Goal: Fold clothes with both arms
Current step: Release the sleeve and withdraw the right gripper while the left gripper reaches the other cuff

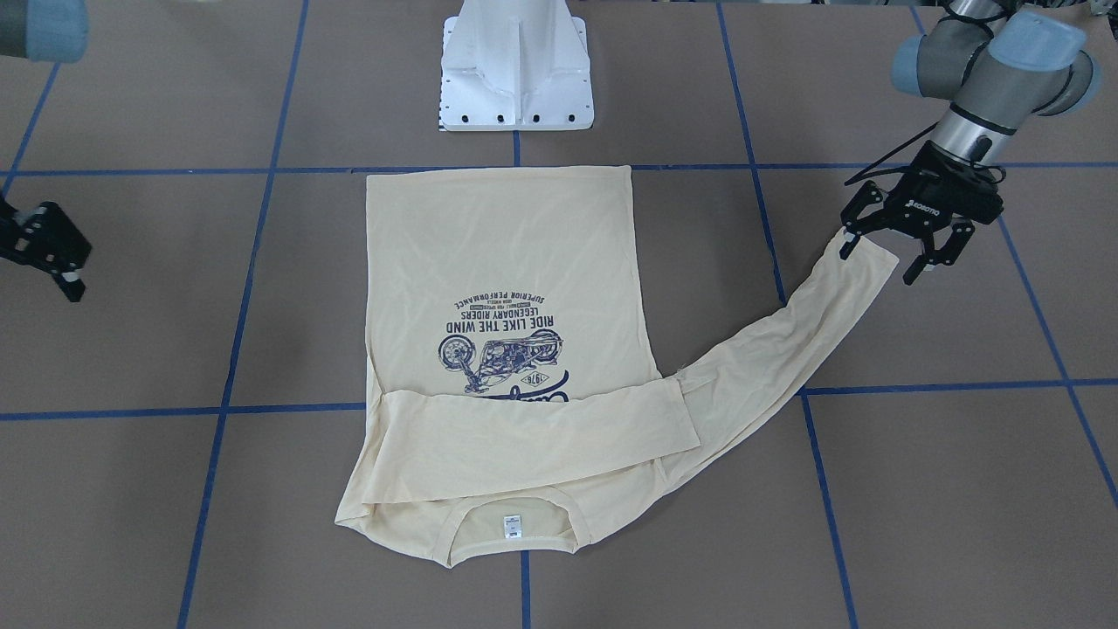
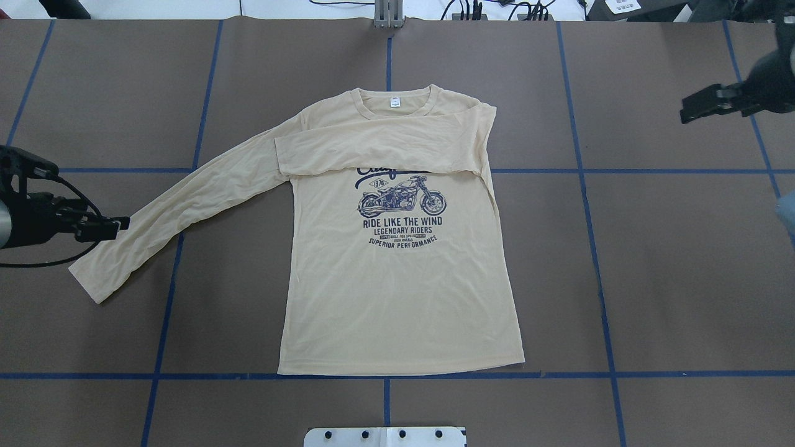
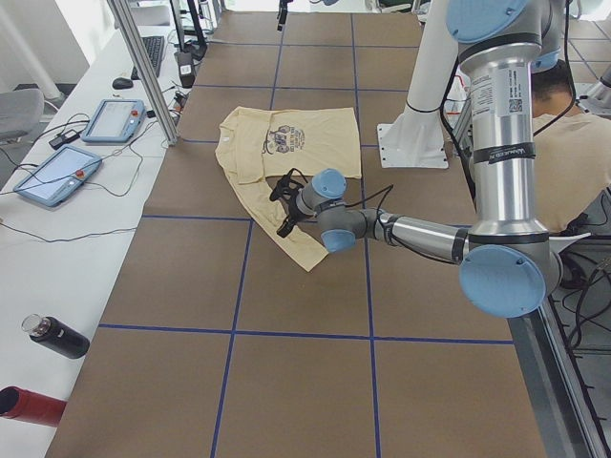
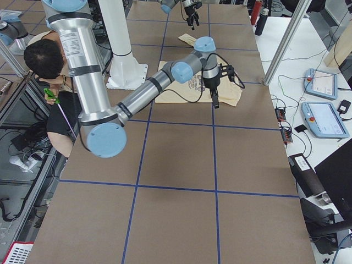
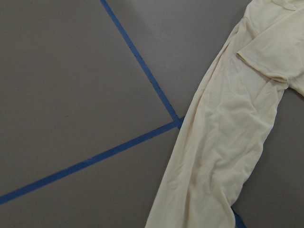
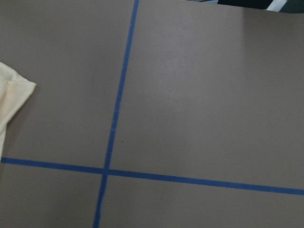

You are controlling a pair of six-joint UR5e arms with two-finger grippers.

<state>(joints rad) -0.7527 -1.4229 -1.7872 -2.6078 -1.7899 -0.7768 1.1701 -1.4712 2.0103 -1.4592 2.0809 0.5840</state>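
Note:
The cream-yellow shirt (image 1: 507, 253) (image 2: 397, 298) lies flat, print side up, on the brown table. One sleeve (image 2: 379, 146) is folded across the chest, covering the top of the print. The other sleeve (image 1: 786, 341) (image 5: 223, 142) stretches out sideways. My left gripper (image 1: 882, 252) (image 2: 109, 227) (image 3: 284, 205) hovers open over that sleeve's cuff (image 1: 869, 258), its fingers well above the cloth and holding nothing. My right gripper (image 1: 52, 262) (image 2: 702, 105) (image 4: 214, 99) hangs well off the shirt's other side, looks open and is empty. Only a shirt corner (image 6: 12, 95) enters the right wrist view.
The white pedestal base (image 1: 515, 70) (image 2: 385, 436) stands just past the shirt's hem. Blue tape lines (image 6: 114, 118) grid the brown tabletop. A person (image 4: 41, 58) sits behind the robot. Tablets (image 3: 57, 176) and bottles (image 3: 57, 336) lie on the side bench.

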